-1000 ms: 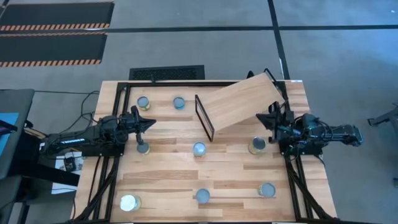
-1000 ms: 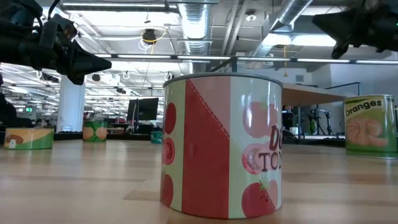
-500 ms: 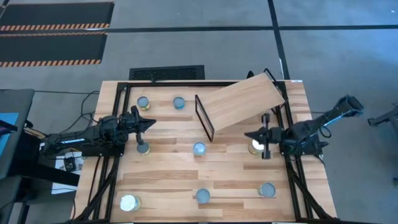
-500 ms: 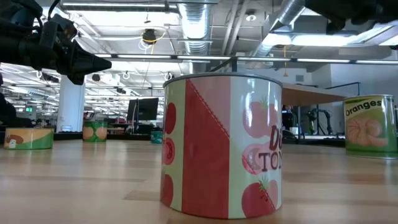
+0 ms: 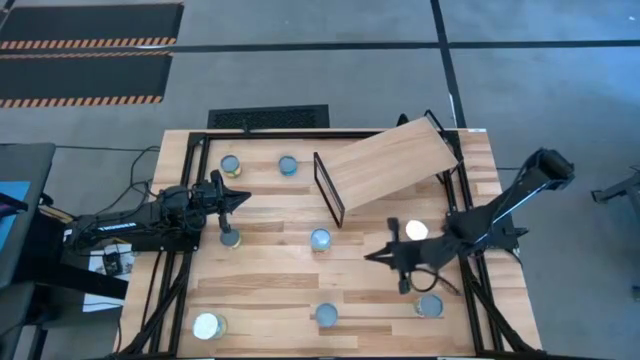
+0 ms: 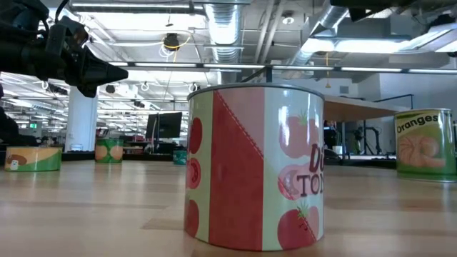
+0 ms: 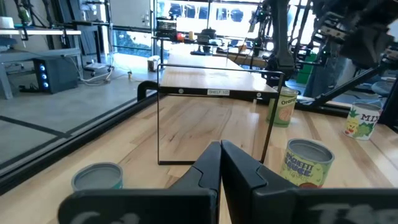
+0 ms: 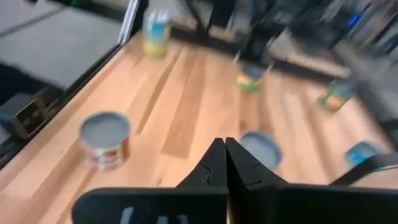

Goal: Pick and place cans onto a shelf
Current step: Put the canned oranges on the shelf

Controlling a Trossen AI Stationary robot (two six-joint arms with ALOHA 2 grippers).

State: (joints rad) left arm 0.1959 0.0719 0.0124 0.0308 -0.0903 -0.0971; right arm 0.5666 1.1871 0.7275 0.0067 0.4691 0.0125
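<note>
Wooden bench (image 5: 270,285) holds scattered cans; right hand (image 5: 372,256) (fingers pressed together, empty) should spread before lowering squarely over a can (image 5: 319,239), left hand (image 5: 243,197) likewise pressed together.

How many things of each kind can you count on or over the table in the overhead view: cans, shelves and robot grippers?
Cans: 8
Shelf: 1
Grippers: 2, the left gripper and the right gripper
Total: 11
</note>
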